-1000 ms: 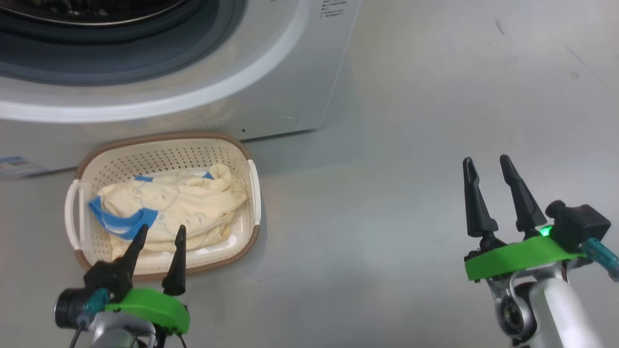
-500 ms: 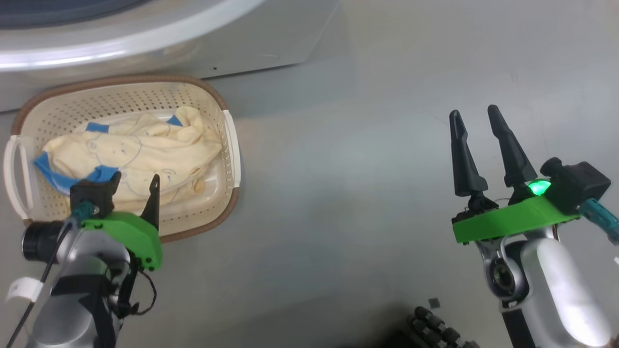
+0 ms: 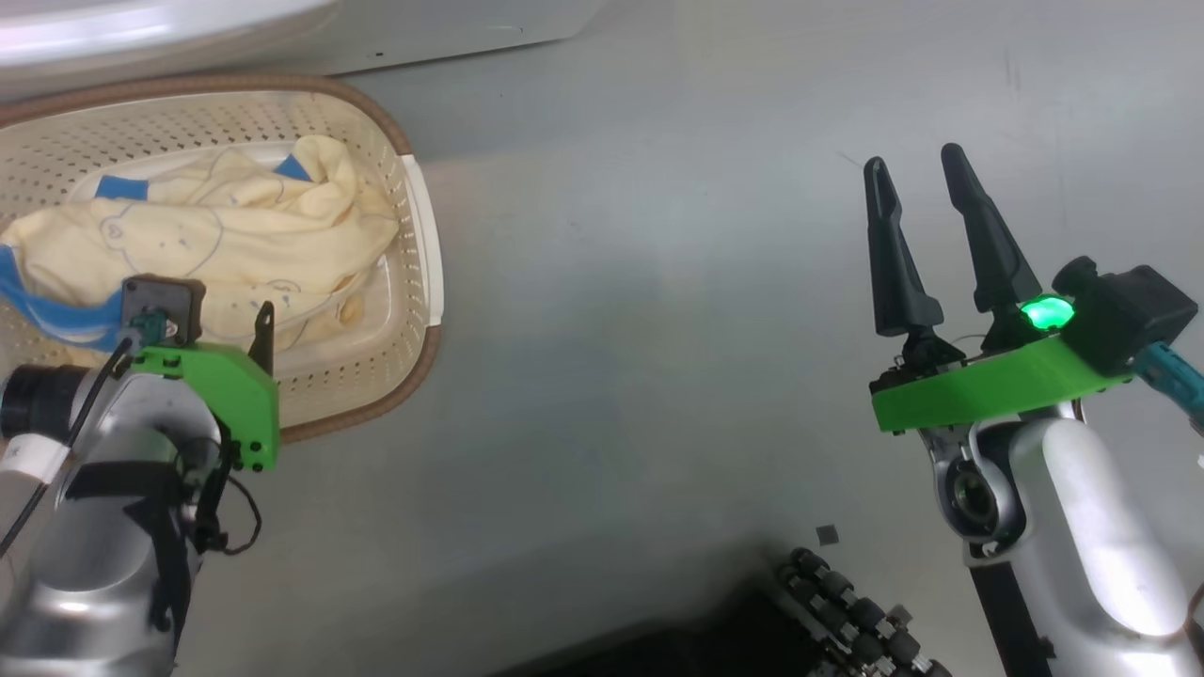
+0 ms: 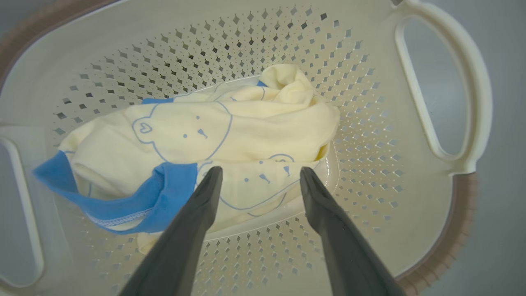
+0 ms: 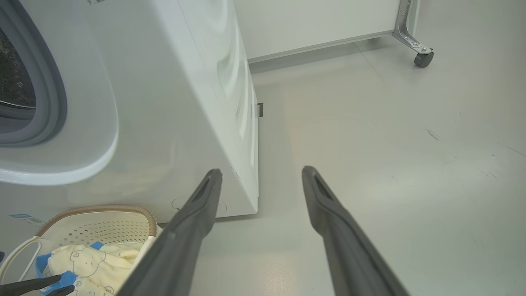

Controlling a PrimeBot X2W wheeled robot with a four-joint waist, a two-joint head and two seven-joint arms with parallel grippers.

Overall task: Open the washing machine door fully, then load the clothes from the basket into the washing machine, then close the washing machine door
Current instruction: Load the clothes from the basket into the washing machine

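Cream perforated plastic basket (image 4: 361, 135) held pale yellow blue-trimmed garments (image 4: 246, 123); left gripper (image 4: 259, 170) above them, fingers (image 4: 193, 222) released; right gripper (image 3: 913, 158) likewise released, empty.

1. Your basket (image 4: 370, 123): cream, diamond-hole perforations, brown rim, white handles.
2. Your clothes (image 4: 254, 127): pale yellow, blue bear outlines, bright blue trim.
3. Your washing machine (image 5: 185, 102): white body, grey gasket (image 5: 53, 94).
4. Your floor (image 5: 390, 144): plain pale grey, faint scuffs.

The grey floor (image 3: 658, 282) carries the basket (image 3: 425, 244) at ten o'clock, just beside the washing machine (image 3: 451, 28) at eleven.
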